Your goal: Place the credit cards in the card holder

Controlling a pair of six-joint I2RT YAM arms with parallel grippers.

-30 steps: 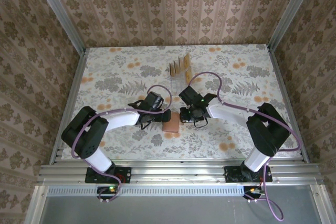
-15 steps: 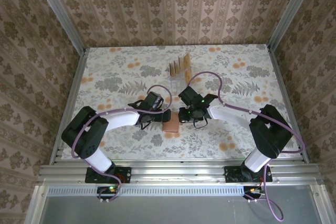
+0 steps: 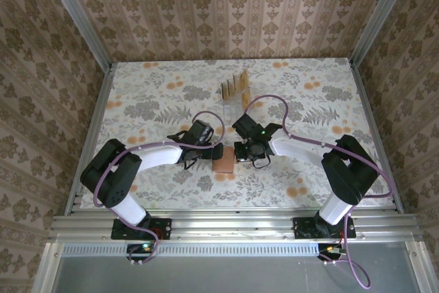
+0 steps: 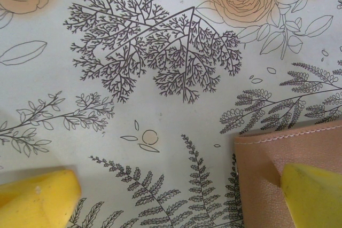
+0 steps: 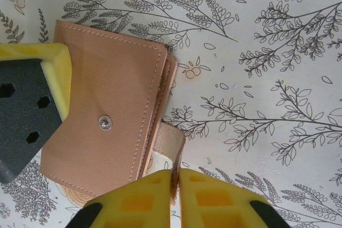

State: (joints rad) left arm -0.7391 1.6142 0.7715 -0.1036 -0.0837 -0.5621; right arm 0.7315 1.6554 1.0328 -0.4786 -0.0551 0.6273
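In the right wrist view, the right gripper (image 5: 175,179) has its two yellow fingers (image 5: 136,202) pressed almost together at the bottom middle of the frame. The thin closure tab (image 5: 166,141) of the card holder (image 5: 107,78) runs down into the slit between them, so the jaws are pinched on that tab.

The card holder lies folded flat in the left half of this frame, snap stud (image 5: 105,122) facing up. Its long axis runs roughly top to bottom, with the top leaning slightly right. The layered, opening edge faces right and the unstitched spine side faces left. One yellow-and-black finger (image 5: 33,60) of the other arm lies over its upper left edge.

In the left wrist view, the left gripper (image 4: 176,198) has its jaws spread wide and grips nothing. One yellow tip (image 4: 37,196) is at the lower left over the bare floral table (image 4: 160,52), and the other (image 4: 312,196) rests on a corner of the card holder (image 4: 262,174) at the lower right.

From the top view, the card holder (image 3: 223,162) sits just below the centre of the frame between the left gripper (image 3: 209,156) and the right gripper (image 3: 237,151). The credit cards (image 3: 234,86) stand on edge in a small cluster higher in the frame, well apart from it.
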